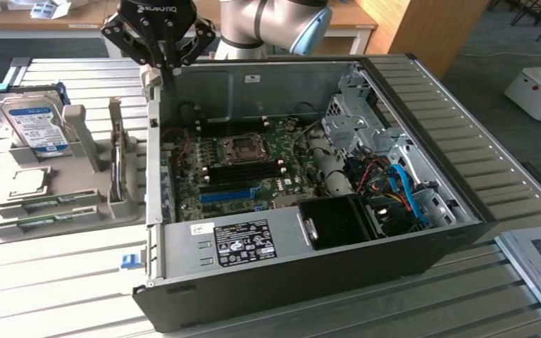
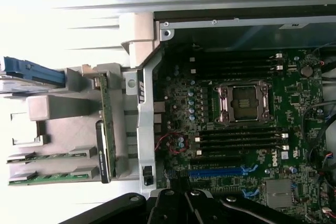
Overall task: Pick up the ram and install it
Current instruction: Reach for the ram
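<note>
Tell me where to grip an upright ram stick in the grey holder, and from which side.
Probably the middle of its top long edge, from straight above. The ram stands on edge in the grey holder, top edge free, so a pinch across its flat faces should hold.

The computer case (image 1: 299, 289) lies open on the slatted table (image 1: 64, 282), with the motherboard (image 1: 280, 184) on its floor. Just beside it, at the exterior view's left, stands a holder (image 1: 87, 179). In the holder, the hard drive (image 1: 36, 127) is upright at the far end, an expansion card is on edge nearest the case, and two ram sticks (image 1: 36, 205) stand on edge at the near end. The gripper (image 1: 163, 63) hangs above the case's far corner.
</note>
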Tool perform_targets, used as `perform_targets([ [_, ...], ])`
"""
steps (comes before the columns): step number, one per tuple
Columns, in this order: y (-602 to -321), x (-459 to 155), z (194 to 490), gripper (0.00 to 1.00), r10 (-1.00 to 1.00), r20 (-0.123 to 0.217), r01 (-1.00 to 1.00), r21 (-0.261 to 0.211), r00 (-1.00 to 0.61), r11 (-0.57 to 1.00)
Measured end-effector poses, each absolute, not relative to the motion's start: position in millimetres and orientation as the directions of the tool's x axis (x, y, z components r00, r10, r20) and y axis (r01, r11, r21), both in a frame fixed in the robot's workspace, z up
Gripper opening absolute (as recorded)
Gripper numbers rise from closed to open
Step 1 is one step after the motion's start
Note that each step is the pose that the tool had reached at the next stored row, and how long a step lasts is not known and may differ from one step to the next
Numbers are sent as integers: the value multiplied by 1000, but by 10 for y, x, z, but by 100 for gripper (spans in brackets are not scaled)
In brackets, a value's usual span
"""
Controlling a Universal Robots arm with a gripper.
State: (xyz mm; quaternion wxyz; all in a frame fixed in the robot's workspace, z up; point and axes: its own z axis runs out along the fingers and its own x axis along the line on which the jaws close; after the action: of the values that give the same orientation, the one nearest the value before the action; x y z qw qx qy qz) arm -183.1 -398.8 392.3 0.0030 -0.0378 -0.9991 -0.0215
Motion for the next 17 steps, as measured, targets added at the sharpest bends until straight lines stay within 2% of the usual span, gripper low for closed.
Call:
perform_targets([
  [17,-3989,-2096,3915,10,75,29,76,41,-997,996],
])
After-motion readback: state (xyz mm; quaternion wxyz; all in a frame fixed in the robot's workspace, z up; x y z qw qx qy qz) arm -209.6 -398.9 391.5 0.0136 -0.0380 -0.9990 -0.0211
